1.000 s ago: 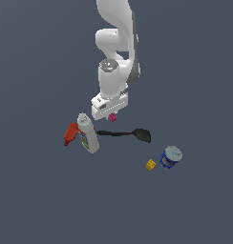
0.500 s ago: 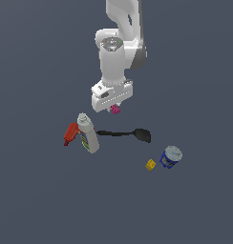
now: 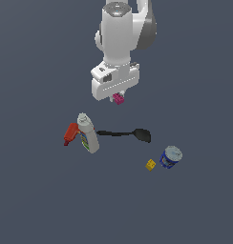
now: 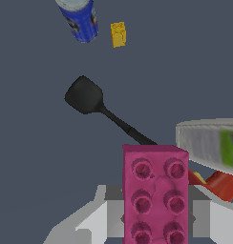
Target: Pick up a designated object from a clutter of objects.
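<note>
You see a matt pink plastic brick (image 4: pixel 155 195) with moulded studs, a smooth matt black spatula (image 4: pixel 105 109), a glossy white arm casing (image 3: pixel 119 34), a matt yellow block (image 4: pixel 118 34), a plain grey matt floor (image 3: pixel 37 200).

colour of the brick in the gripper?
Magenta pink, studded brick; clearest in the wrist view.

Exterior view: high, well back, angled down on arm (image 3: pixel 121 38) and floor, clutter in lower half of frame. Wrist view: close behind brick (image 4: pixel 154 193), looking past it down at floor. Shared by both: brick (image 3: pixel 119 98), spatula (image 3: pixel 125 134) (image 4: pixel 97 106), can (image 3: pixel 170 157) (image 4: pixel 80 18), yellow block (image 3: pixel 150 165) (image 4: pixel 118 34), white bottle (image 3: pixel 88 133) (image 4: pixel 209 142).
</note>
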Available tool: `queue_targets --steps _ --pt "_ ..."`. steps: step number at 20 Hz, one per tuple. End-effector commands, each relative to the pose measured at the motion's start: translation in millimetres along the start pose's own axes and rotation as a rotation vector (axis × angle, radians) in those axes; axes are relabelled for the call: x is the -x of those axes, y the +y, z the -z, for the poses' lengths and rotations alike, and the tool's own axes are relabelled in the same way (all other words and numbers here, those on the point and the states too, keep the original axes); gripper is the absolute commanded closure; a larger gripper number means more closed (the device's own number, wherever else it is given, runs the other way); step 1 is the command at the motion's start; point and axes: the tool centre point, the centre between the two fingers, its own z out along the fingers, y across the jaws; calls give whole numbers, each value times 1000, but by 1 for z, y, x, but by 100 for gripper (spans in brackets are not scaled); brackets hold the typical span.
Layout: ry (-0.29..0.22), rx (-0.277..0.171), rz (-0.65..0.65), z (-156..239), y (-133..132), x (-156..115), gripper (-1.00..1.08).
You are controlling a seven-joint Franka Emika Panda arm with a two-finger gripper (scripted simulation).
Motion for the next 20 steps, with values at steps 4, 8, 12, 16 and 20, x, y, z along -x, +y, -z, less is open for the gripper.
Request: queue_targets --steps 4,8,12,16,20 --pt "-1 0 0 50 -1 -15 108" --pt "-1 0 0 83 -1 -26 108" --pt "-1 0 0 109 -1 -35 108" --pt "0 -1 0 127 0 -42 108" --pt "0 -1 0 138 1 -46 108"
